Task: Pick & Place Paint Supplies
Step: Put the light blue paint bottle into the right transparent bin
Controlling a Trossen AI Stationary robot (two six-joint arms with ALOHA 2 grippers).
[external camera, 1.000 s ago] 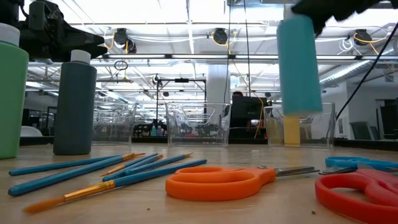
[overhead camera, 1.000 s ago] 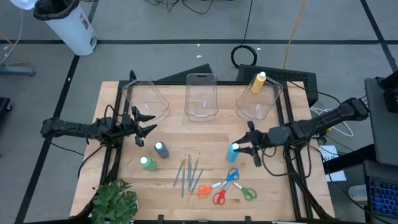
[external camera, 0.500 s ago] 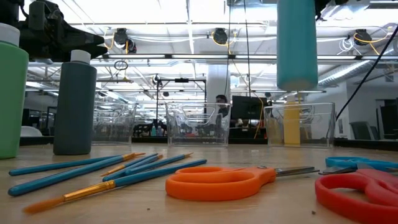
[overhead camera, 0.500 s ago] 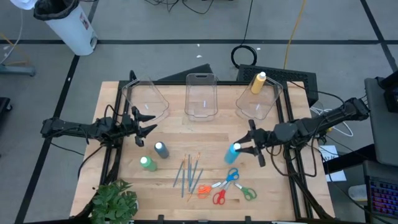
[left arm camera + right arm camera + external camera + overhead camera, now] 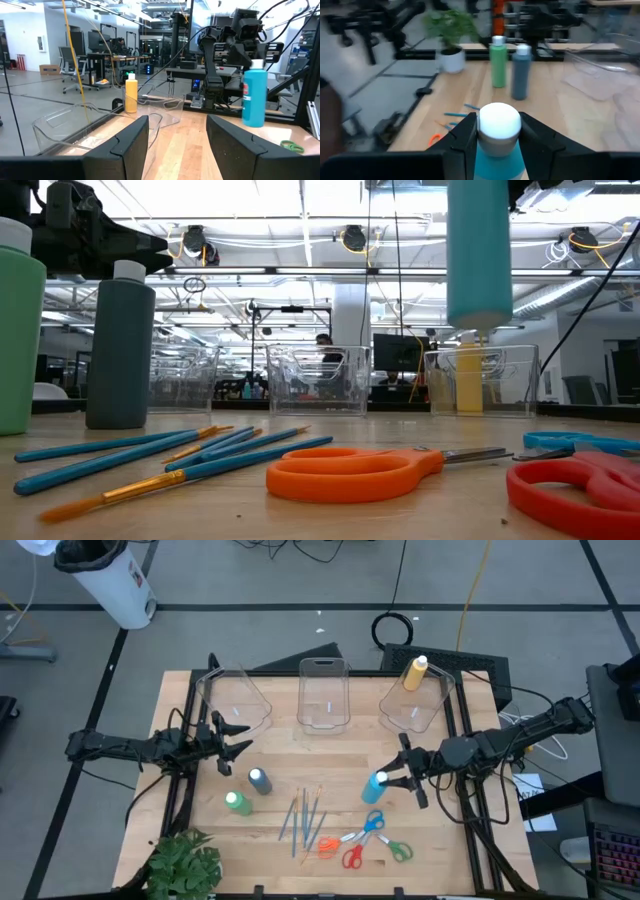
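The left claw [image 5: 238,737] hovers open and empty near the table's [image 5: 300,765] left edge. Just right of it stand the green bottle [image 5: 237,802] and the grey-blue bottle [image 5: 260,781]. Brushes [image 5: 304,821] lie fanned toward the front edge at the middle, scissors [image 5: 365,838] beside them. The right claw [image 5: 396,778] grips the blue bottle [image 5: 375,786] by its neck under the white cap, lifted clear of the table right of centre. The yellow bottle [image 5: 414,673] stands in the clear bin [image 5: 412,698] at the far right corner.
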